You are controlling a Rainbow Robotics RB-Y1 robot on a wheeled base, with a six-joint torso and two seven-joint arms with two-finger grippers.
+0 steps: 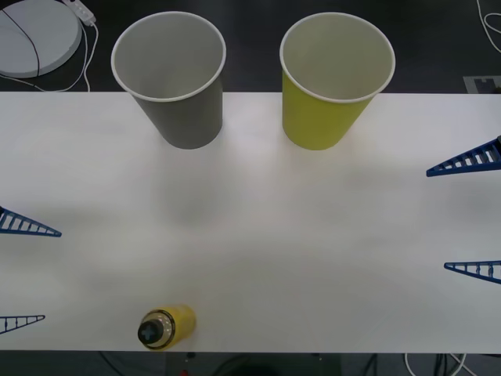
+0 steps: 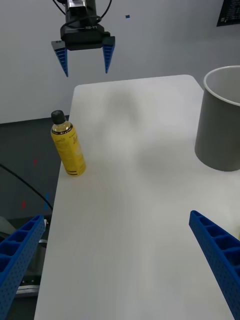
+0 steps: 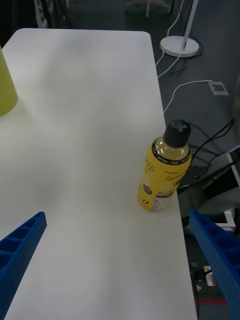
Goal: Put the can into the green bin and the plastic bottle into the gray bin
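Standing upright at the table's near edge, plastic bottle (image 1: 166, 327) (untouched); left pincer (image 1: 22, 270) and right pincer (image 1: 471, 215) wide

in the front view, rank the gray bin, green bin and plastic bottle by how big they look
1. The gray bin and the green bin look alike in size, so they tie for largest.
2. The plastic bottle, standing upright at the table's near edge, looks much the smallest, even though it is seen from almost straight above.

A white counter (image 1: 258, 235) stands on dark gray floor (image 3: 200, 65); white cables (image 3: 175, 87) trail past what may be a round lamp base (image 3: 181, 46).
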